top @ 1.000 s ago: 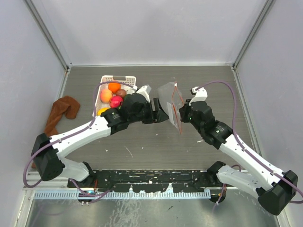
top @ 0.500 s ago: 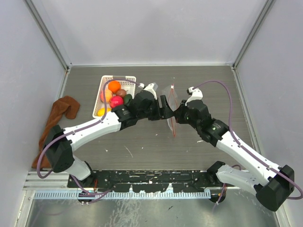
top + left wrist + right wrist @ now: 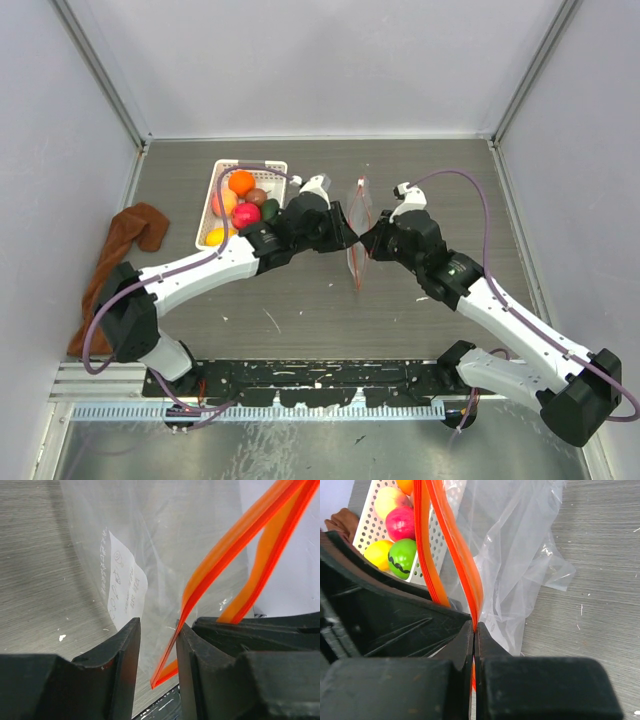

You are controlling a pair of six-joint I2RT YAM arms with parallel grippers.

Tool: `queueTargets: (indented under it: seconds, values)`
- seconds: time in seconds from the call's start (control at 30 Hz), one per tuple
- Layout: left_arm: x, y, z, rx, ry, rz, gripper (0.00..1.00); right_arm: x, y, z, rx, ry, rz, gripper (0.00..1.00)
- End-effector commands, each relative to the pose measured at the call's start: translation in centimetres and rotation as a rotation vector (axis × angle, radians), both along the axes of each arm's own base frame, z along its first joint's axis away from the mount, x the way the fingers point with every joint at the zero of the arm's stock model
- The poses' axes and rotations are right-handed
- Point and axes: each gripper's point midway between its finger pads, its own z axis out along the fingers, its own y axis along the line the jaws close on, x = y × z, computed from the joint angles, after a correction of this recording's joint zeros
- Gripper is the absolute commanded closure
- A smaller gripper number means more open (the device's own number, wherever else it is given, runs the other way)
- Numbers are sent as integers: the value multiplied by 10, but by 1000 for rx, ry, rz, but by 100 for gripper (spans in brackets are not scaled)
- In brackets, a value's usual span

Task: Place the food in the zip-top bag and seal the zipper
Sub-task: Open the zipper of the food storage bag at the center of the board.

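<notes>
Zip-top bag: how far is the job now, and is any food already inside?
Done: nothing packed; the zip-top bag shows no food inside. In hand: the right arm's fingers pinch one zipper strip, the left arm's fingers straddle the other, not closed. Left: the food lies in the white basket; it must go in, then sealing.

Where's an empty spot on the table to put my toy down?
Bare table between the bag and the right wall, and on the bag's near side. Crowded where the left gripper and right gripper meet the bag, by the basket.
</notes>
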Motion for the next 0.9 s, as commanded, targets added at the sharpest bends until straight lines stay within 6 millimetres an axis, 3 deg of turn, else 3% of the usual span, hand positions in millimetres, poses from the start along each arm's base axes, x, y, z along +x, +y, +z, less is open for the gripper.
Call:
queueTargets:
  seconds: [0.0,0.1,0.23,0.4,0.57,0.77,0.87]
  values:
    - [9,-7,4,-16,-45,21,67,6,14,28,85,-65,23,99]
    - [10,-4,-3,10,-40,31,70,6,14,27,82,-69,27,99]
    - [12,5,-4,57,-51,48,83,8,11,24,48,-66,20,99]
    - [15,25,3,137,-83,93,99,17,-12,21,-56,-90,-68,99]
    - [13,45,4,247,-80,111,100,23,-38,25,-184,-117,-156,100]
    - [12,70,8,335,-86,138,100,30,-85,34,-396,-118,-330,100]
    - [9,77,16,347,-88,133,100,31,-88,38,-421,-114,-340,100]
